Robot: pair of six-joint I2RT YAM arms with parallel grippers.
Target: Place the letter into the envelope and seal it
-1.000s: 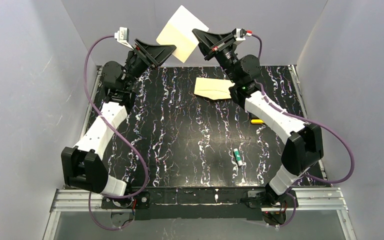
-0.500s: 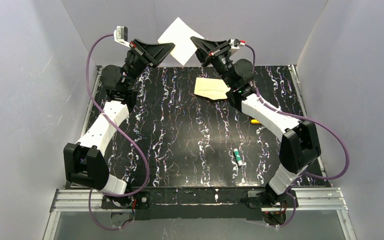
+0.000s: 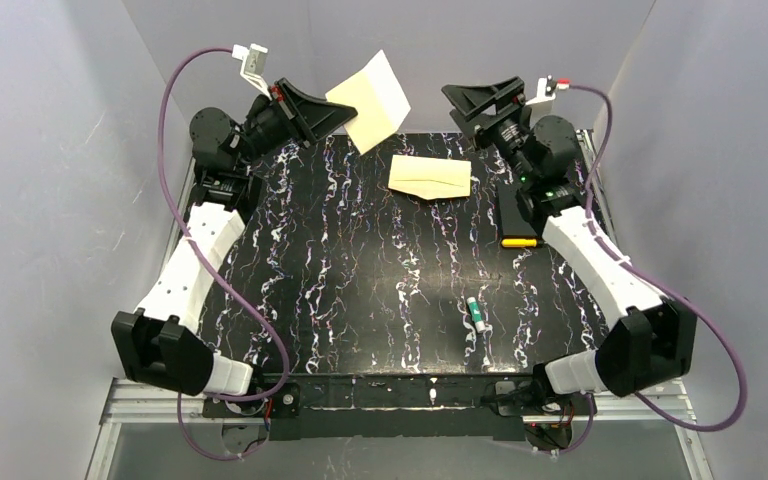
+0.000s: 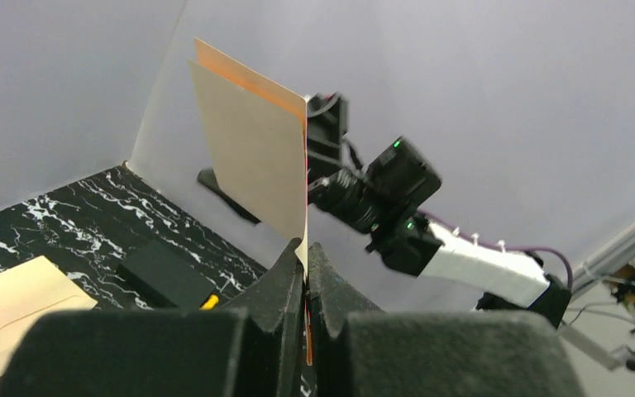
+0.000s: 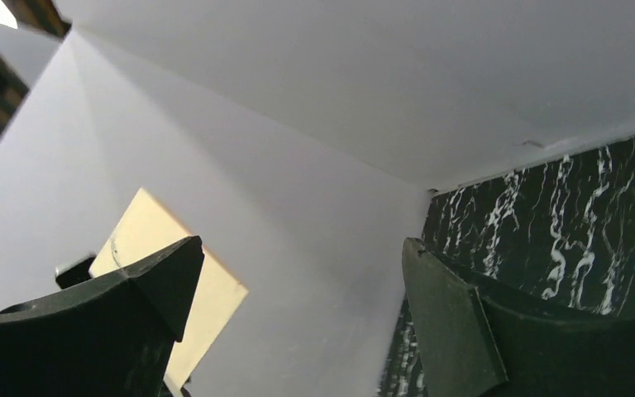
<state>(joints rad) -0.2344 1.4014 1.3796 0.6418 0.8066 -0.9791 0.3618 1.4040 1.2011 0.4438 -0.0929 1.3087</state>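
The letter [image 3: 372, 100] is a pale-yellow sheet held up in the air above the table's far edge. My left gripper [image 3: 345, 112] is shut on its lower left edge. In the left wrist view the letter [image 4: 252, 165] stands edge-on out of the left gripper [image 4: 306, 252], pinched between the pads. The right gripper [image 3: 452, 95] hangs open to the right of the sheet, apart from it. From the right wrist, the letter [image 5: 207, 302] shows behind the left finger of the open right gripper [image 5: 302, 248]. The cream envelope [image 3: 430, 177] lies flat on the table below.
A black block [image 3: 532, 205] sits at the far right of the table [image 3: 360, 280], with a yellow marker [image 3: 518, 241] just in front of it. A small green-and-white tube [image 3: 476, 313] lies nearer the front. Grey walls enclose three sides.
The left gripper closed on the letter's left edge. The right gripper then opened, let go of the letter and drew away to the right. The letter tilted slightly in the left grip.
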